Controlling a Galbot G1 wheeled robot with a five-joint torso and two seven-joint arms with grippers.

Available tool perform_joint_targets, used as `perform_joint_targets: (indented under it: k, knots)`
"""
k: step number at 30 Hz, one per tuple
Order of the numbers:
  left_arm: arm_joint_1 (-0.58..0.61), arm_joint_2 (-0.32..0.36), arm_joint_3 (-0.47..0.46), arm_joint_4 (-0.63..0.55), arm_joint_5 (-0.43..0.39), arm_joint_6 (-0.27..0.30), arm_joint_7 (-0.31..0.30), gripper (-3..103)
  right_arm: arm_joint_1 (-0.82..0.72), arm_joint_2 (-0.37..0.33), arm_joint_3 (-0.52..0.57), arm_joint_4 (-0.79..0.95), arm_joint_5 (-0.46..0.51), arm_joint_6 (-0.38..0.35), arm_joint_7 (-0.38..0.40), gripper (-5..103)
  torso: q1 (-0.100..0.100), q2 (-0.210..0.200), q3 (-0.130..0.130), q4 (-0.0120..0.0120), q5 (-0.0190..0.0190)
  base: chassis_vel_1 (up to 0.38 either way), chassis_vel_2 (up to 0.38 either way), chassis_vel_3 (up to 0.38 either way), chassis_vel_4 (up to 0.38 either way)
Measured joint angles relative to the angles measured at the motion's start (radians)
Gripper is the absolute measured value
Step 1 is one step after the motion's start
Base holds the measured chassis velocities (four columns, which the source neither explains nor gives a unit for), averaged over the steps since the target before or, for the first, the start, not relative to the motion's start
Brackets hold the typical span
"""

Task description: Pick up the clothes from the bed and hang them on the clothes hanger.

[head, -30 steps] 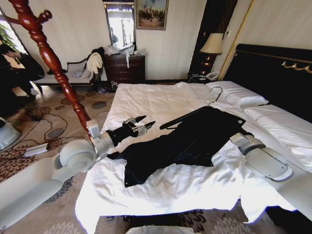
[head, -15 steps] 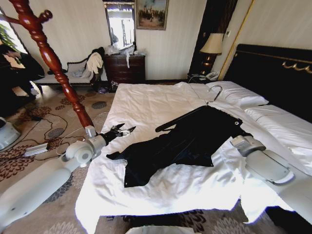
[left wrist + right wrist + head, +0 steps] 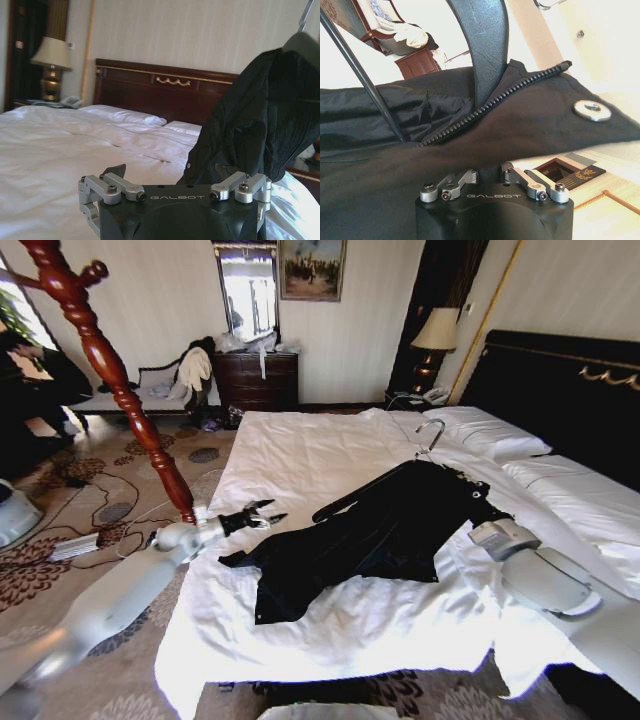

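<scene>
Your right gripper (image 3: 489, 176) is clamped on the clothes hanger near the collar of the black clothes (image 3: 375, 535), where the hanger (image 3: 375, 485) is threaded into the garment; its silver hook points toward the pillows. The clothes hang above the white bed (image 3: 300, 455), upper part raised at the hanger. Your left gripper (image 3: 262, 515) hovers at the bed's left edge, fingers spread wide and empty, near the garment's lower sleeve.
</scene>
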Motion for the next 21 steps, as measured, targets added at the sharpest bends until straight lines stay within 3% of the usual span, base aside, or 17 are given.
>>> perform_joint_targets:
  k: [4,8,13,21]
  knots:
    - [-0.121,-0.086,0.118,0.099,0.001,-0.011,0.058,100,0.0,-0.005,0.006,0.001,0.002,0.0,0.004,19,0.0,0.0,0.0,0.0005,-0.0002,0.0,0.0,0.0,0.0]
    - [-0.175,-0.14,0.175,0.167,-0.001,-0.024,0.105,100,0.003,-0.012,0.006,-0.001,0.006,0.001,0.005,19,0.0,0.0,0.0,0.0006,0.0,0.0,0.0,0.0,0.0]
    - [-0.238,-0.234,0.211,0.304,0.025,-0.051,0.176,100,0.008,-0.02,0.001,-0.001,0.013,0.001,0.006,19,0.0,0.0,0.0,0.0004,-0.0002,0.0,0.0,0.0,0.0]
    - [-0.297,-0.345,0.229,0.465,0.03,-0.052,0.231,100,0.018,-0.025,-0.009,-0.009,0.015,0.006,0.006,19,0.0,0.0,0.0,0.0003,-0.0002,0.0,0.0,0.0,0.0]
